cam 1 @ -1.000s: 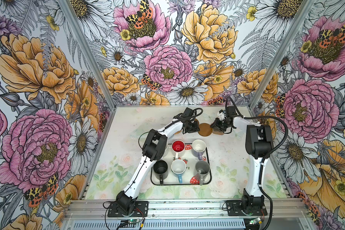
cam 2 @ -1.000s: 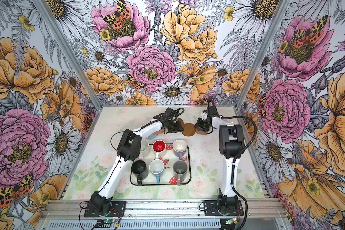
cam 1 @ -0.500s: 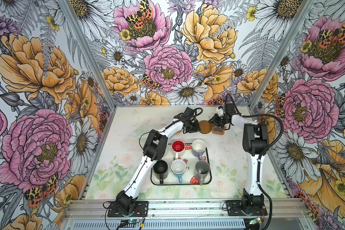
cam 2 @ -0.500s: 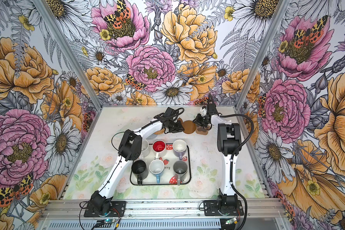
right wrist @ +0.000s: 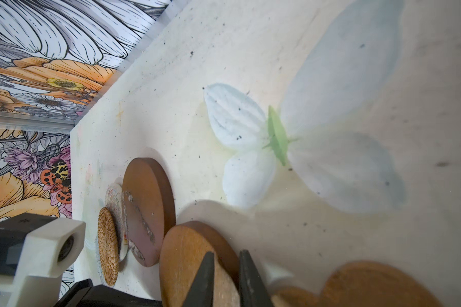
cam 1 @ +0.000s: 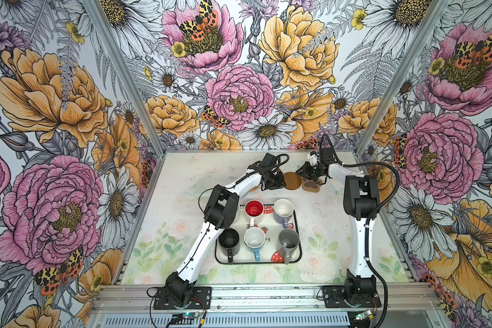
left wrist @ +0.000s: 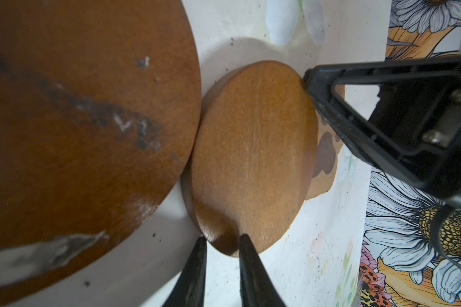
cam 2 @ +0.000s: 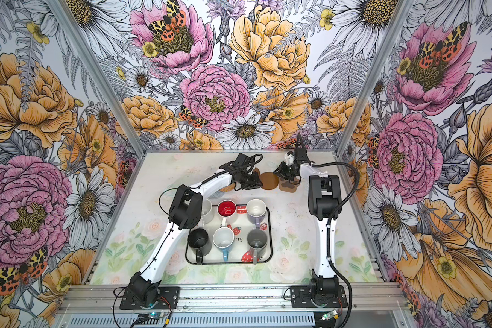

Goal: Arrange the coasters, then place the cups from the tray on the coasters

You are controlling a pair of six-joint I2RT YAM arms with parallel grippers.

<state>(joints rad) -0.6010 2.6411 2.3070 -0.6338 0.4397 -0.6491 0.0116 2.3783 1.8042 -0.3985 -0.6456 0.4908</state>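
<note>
A brown disc coaster [cam 1: 292, 180] sits at the back of the table, lying flat between both grippers. My left gripper [left wrist: 223, 238] is shut on its near rim, and my right gripper [right wrist: 226, 253] is shut on the opposite rim. A second, scuffed brown disc [right wrist: 147, 212] lies beside it. Next to that are the rattan coaster [right wrist: 108, 247] and the clear beaded coaster [right wrist: 115, 194]. The tan paw coaster [cam 1: 311, 186] lies flat under the right gripper. The strawberry tray [cam 1: 300, 244] holds the red-inside [cam 1: 254, 208], lavender [cam 1: 283, 208], black [cam 1: 229, 238], blue [cam 1: 254, 237] and grey [cam 1: 289, 238] cups. A white cup [cam 2: 208, 213] shows behind the left elbow.
The left arm's elbow [cam 1: 220, 208] hangs over the tray's back left corner. The right arm [cam 1: 360, 198] stands upright at the right of the tray. The back wall [cam 1: 239, 142] is close behind the coasters. Floral table surface [cam 1: 168, 221] lies left of the tray.
My right gripper has moved left, away from the paw coaster, and its elbow has shifted left. The left arm and the disc have hardly moved.
</note>
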